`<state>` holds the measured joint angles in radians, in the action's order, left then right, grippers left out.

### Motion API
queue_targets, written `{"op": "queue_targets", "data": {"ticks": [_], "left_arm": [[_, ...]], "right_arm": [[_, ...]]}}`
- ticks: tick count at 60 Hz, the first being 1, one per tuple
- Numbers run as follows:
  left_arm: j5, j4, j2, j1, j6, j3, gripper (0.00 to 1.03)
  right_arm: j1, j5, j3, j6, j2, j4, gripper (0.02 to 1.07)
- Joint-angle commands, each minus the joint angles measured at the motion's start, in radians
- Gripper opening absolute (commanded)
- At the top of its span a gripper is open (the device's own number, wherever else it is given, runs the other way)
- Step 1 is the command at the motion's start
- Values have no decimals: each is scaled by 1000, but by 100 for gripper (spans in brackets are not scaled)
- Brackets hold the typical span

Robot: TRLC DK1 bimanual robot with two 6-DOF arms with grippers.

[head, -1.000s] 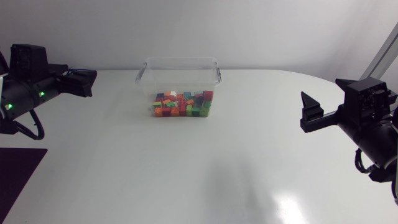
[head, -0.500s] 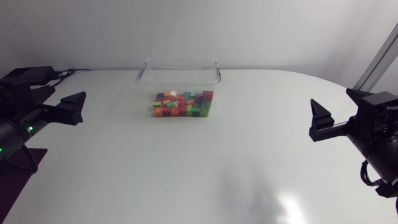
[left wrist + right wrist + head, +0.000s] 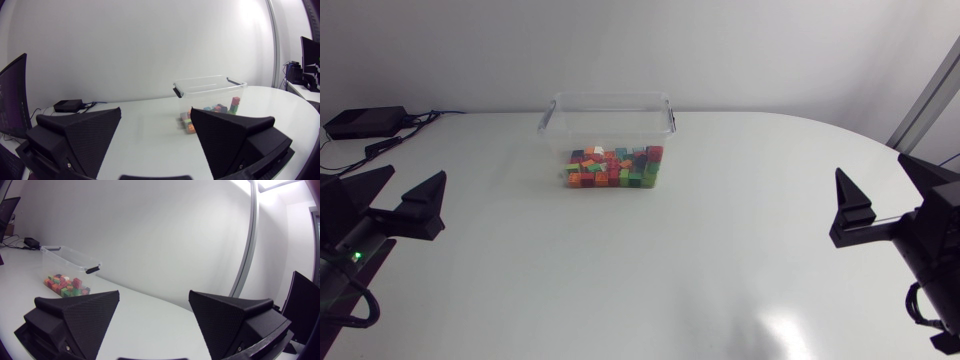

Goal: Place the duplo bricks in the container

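no readable text, no labels, no numbers, no signs anywhere

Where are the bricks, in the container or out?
In: the bricks lie on the floor of the clear container, seen through its walls, below its rim.

Three cameras, one shared spot

The top camera sits high above the bench (image 3: 650, 280) and looks down on it from far off, with the container (image 3: 610, 97) and its bricks (image 3: 613, 168) toward the far side. Each wrist camera sits low, right behind its own hand, and looks flat across the bench. The one behind the left hand (image 3: 156, 112) sees the container ahead, fairly near. The one behind the right hand (image 3: 154, 294) sees it ahead too, but further off. All three views share the container and bricks.
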<state>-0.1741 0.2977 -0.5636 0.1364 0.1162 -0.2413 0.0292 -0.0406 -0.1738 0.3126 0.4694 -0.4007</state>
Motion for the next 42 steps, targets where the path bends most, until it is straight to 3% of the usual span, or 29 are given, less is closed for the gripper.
{"op": "queue_targets", "data": {"ticks": [1, 42], "left_arm": [[2, 15, 48, 0, -32, 60, 96], [121, -201, 410, -94, -90, 188, 93]], "right_arm": [[6, -2, 60, -24, -72, -10, 102], [-18, 27, 143, -223, -357, 275, 102]]}}
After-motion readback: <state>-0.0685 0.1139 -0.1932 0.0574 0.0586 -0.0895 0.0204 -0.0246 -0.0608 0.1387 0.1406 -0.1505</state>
